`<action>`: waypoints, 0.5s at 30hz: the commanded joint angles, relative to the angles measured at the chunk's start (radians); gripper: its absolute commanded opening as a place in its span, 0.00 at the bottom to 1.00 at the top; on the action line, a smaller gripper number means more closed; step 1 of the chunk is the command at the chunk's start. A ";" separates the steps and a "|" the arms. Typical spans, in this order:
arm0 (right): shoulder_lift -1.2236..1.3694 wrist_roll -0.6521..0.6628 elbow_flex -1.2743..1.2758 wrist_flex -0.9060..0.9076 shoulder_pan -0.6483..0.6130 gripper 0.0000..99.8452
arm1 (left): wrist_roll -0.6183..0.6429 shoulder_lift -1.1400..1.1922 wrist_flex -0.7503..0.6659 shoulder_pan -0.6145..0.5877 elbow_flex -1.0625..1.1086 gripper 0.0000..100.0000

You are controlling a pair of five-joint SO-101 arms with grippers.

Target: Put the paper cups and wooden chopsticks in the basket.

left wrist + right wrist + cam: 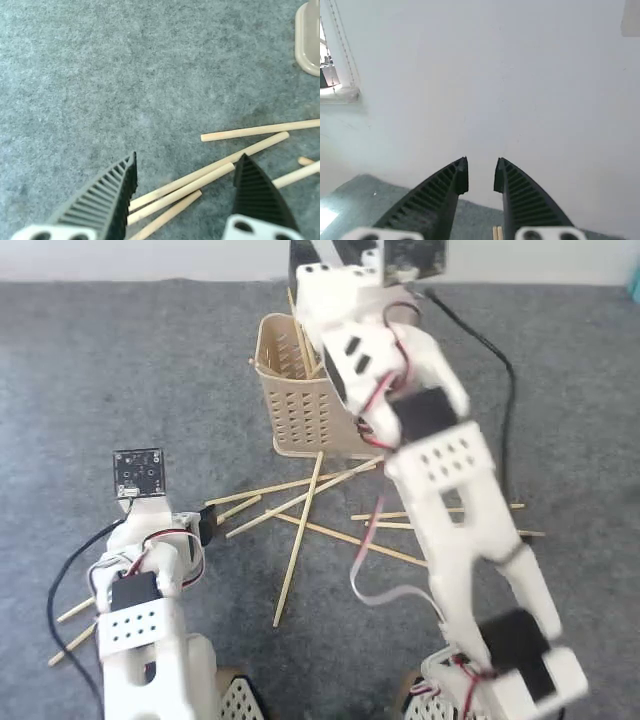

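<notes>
A cream plastic basket (pixel 300 410), its walls pierced with rows of small holes, stands upright at 12 o'clock on the grey counter (pixel 120 360). A few pale wooden chopsticks (pixel 298 345) stand inside it, leaning on its walls, with tips above the rim. Other sticks lie loose, fanning out from the basket's foot. One long stick (pixel 298 540) runs toward 6 o'clock. Slanting sticks (pixel 300 501) cross it, pointing toward 8 o'clock. Another stick (pixel 350 538) lies toward 4 o'clock. Two stray sticks (pixel 75 610) lie well apart from the rest, at 8 o'clock.
</notes>
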 commanded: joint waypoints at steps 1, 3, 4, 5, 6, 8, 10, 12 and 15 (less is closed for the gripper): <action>-0.228 -0.029 -0.060 0.341 0.008 0.08 | -0.011 -0.015 -0.018 0.000 -0.007 0.30; -0.297 -0.084 -0.057 0.487 0.013 0.08 | -0.012 -0.017 0.012 0.002 -0.013 0.30; -0.329 -0.120 -0.055 0.552 0.028 0.08 | -0.012 -0.020 0.028 0.003 -0.015 0.30; -0.357 -0.158 -0.054 0.618 0.047 0.08 | -0.012 -0.020 0.040 0.012 -0.016 0.30; -0.383 -0.195 -0.054 0.679 0.062 0.08 | -0.012 -0.020 0.046 0.020 -0.016 0.30; -0.426 -0.245 -0.054 0.796 0.097 0.08 | -0.014 -0.018 0.068 0.021 -0.022 0.30; -0.456 -0.269 -0.054 0.911 0.142 0.08 | -0.034 -0.012 0.110 0.021 -0.042 0.30; -0.483 -0.278 -0.051 1.018 0.186 0.08 | -0.064 -0.012 0.138 0.025 -0.047 0.30; -0.529 -0.276 0.000 1.122 0.249 0.08 | -0.087 -0.012 0.152 0.026 -0.048 0.30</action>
